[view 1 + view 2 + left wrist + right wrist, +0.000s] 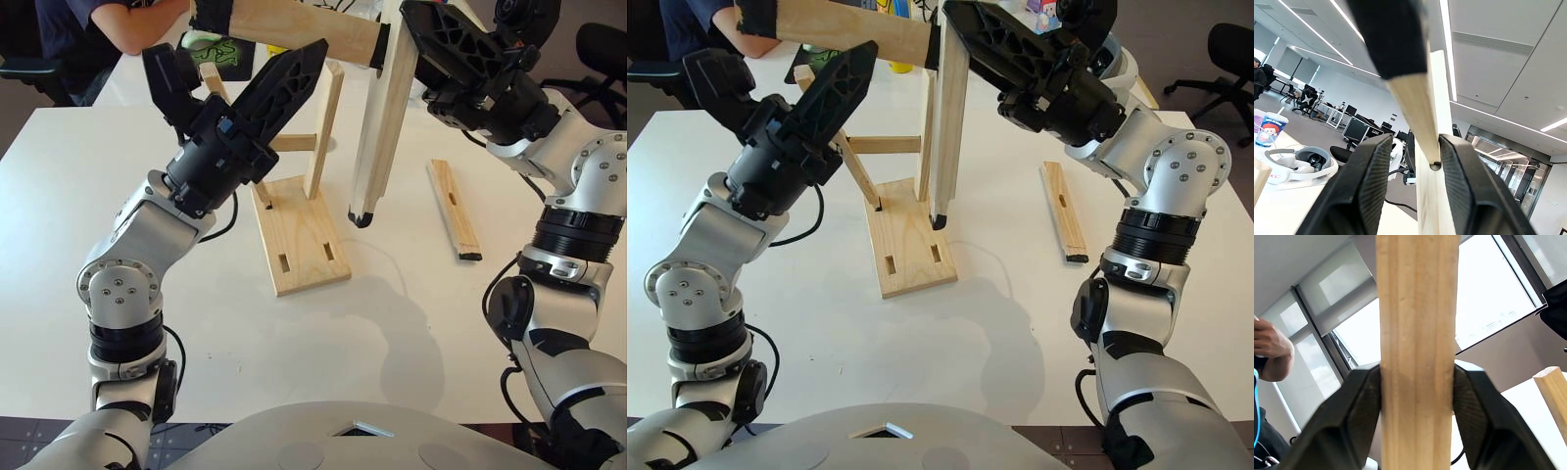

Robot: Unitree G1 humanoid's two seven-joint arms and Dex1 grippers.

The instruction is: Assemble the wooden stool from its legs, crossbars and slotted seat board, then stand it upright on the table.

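Your right tool (1418, 372) clamps a wooden leg (380, 137) above the seat board (304, 235).
Likely stiff, light and smooth: pinch its flat faces. The left tool is partly open.

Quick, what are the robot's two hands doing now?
Left gripper: open below the level leg.
Right gripper: shut on the raised leg.

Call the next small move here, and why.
Probably close the open left gripper on the level leg above it. The right gripper alone clamps the hanging leg, black end down near the board, whose two near slots are empty. A second grip would likely help turn the legs so the black ends face those slots.
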